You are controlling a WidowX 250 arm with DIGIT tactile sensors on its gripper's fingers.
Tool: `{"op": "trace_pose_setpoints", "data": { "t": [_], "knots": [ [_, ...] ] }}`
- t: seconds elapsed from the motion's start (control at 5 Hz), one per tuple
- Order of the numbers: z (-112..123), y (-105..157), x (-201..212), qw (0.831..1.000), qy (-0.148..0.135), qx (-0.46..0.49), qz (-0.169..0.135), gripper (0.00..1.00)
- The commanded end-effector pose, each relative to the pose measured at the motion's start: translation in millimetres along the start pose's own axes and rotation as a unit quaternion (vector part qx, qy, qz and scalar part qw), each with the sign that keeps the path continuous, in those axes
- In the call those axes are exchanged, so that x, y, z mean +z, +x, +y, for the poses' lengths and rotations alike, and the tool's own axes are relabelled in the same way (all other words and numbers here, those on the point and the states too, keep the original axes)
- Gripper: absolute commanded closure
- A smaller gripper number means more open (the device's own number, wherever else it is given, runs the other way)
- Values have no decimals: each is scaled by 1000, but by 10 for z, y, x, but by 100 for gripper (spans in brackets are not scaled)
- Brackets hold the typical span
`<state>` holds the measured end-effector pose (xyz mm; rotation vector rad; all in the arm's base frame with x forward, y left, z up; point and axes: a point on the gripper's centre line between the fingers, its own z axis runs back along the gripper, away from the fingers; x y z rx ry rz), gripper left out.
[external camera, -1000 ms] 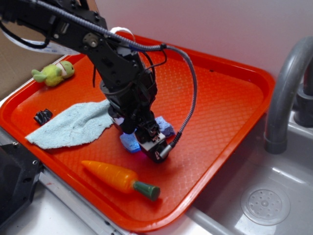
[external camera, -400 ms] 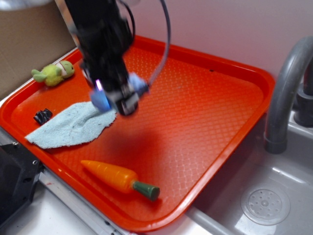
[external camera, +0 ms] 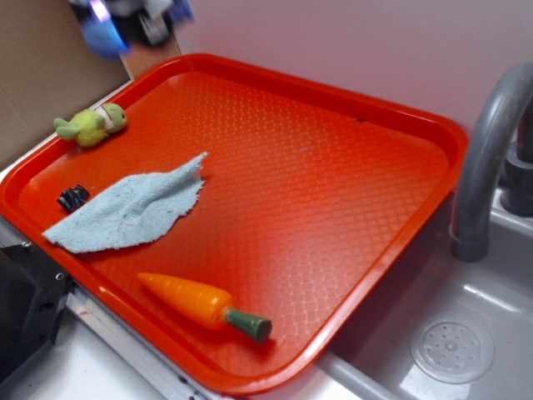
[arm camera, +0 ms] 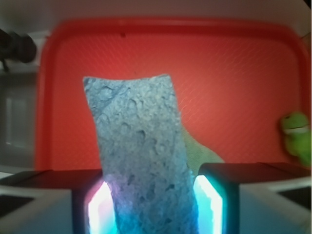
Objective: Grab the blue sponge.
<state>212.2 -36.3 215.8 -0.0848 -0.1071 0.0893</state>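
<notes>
In the exterior view the gripper (external camera: 137, 21) sits blurred at the top left corner, high above the back edge of the red tray (external camera: 333, 100). A smear of blue at its tip is the blue sponge (external camera: 104, 37), well clear of the tray floor; its axis cannot be read here. Below lie the pale cloth (external camera: 125, 212), the toy carrot (external camera: 200, 304) and a green plush (external camera: 92, 125).

In the wrist view the gripper (arm camera: 148, 207) is clamped on the blue sponge (arm camera: 139, 156), which is squeezed between the two lit pads (arm camera: 100, 209). Its long axis runs straight out from the jaws, leaning slightly left, the free end pointing away over the tray. The grab looks complete.
</notes>
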Motion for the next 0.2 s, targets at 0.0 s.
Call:
{"op": "trace_pose_setpoints", "data": {
  "t": [0.0],
  "knots": [
    [113, -3, 355, 999, -6, 27, -31, 100]
  ]
}}
